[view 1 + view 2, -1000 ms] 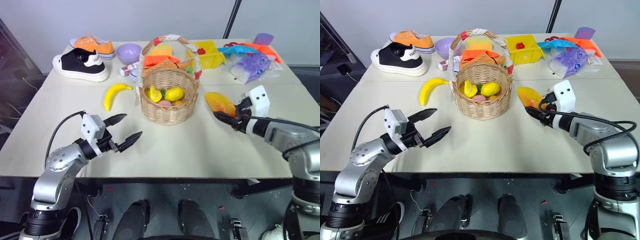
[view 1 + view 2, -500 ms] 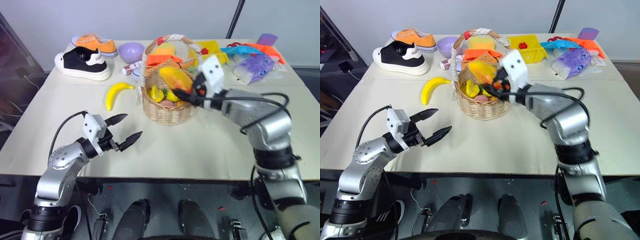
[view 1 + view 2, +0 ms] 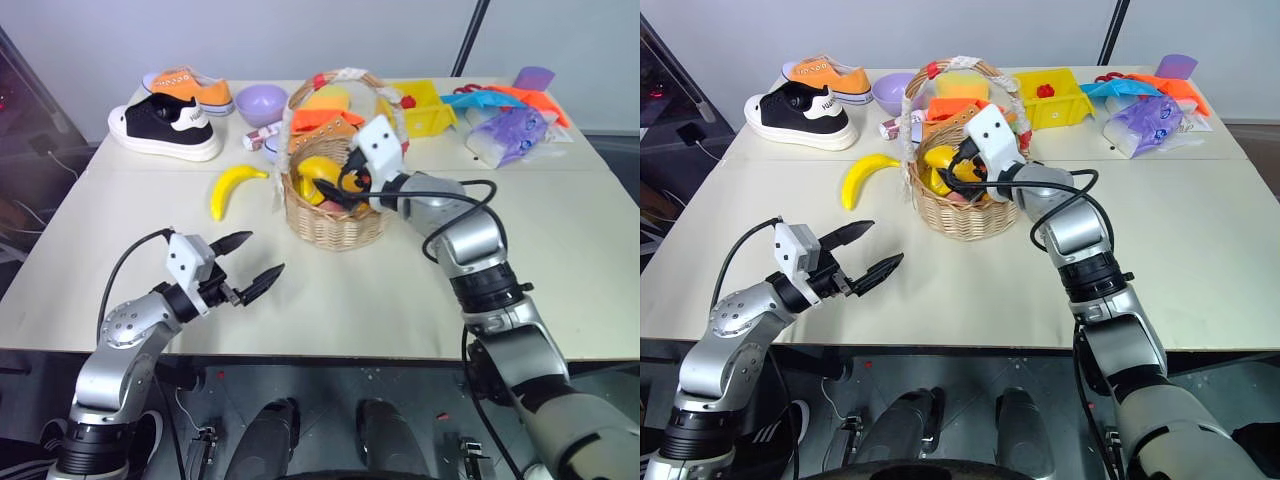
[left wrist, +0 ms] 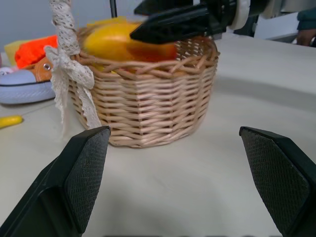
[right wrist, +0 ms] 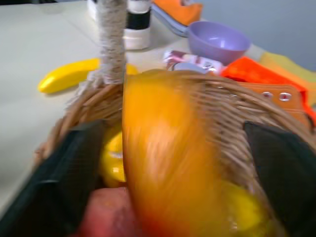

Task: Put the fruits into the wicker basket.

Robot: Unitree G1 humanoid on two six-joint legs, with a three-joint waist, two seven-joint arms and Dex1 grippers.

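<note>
The wicker basket stands mid-table with several fruits inside. My right gripper reaches over its rim and is open. The orange-yellow mango sits blurred between the spread fingers with a gap on each side, just above the basket's contents. A yellow fruit lies beneath it in the basket. The banana lies on the table to the left of the basket. My left gripper hovers open near the front left of the table, pointing toward the basket, with nothing between its fingers.
Behind the basket lie orange shoes or cloth, a lilac bowl and a yellow bin. A black sneaker and an orange sneaker sit at the back left. A purple bag lies at the back right.
My right arm swung the mango from the table right of the basket up over the basket. Its jaws then opened off the mango. The left arm stayed still.
</note>
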